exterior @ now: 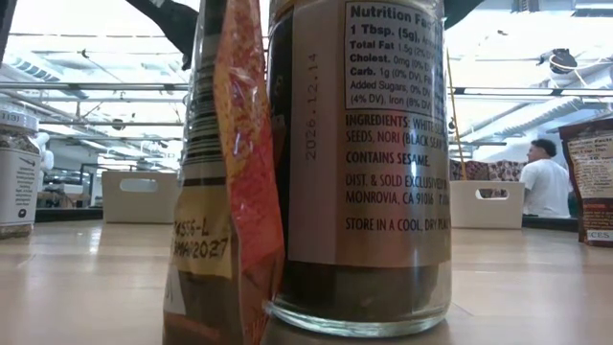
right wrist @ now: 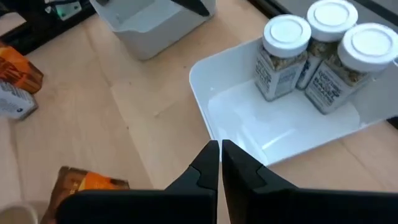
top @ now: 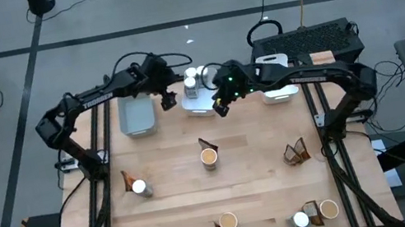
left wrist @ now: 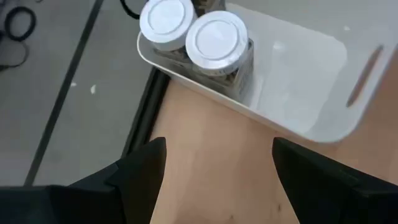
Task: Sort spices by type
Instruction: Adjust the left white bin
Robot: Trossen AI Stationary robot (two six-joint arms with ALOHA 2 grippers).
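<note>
High view shows both arms reaching to the 12 o'clock edge of the tabletop (top: 172, 177). Three white-capped jars (right wrist: 323, 56) stand close together in one corner of the white tray (right wrist: 249, 124). The left end effector (left wrist: 217, 180) hangs near that tray with its fingers spread wide and nothing in them. The right end effector (right wrist: 220, 163) hangs over the tray's rim, fingers pressed together and holding nothing. A grey tray (top: 137, 115) sits at 11 o'clock. More jars, tan-topped tubs (top: 209, 157) and dark pouches (top: 296, 152) lie scattered toward 6 o'clock.
</note>
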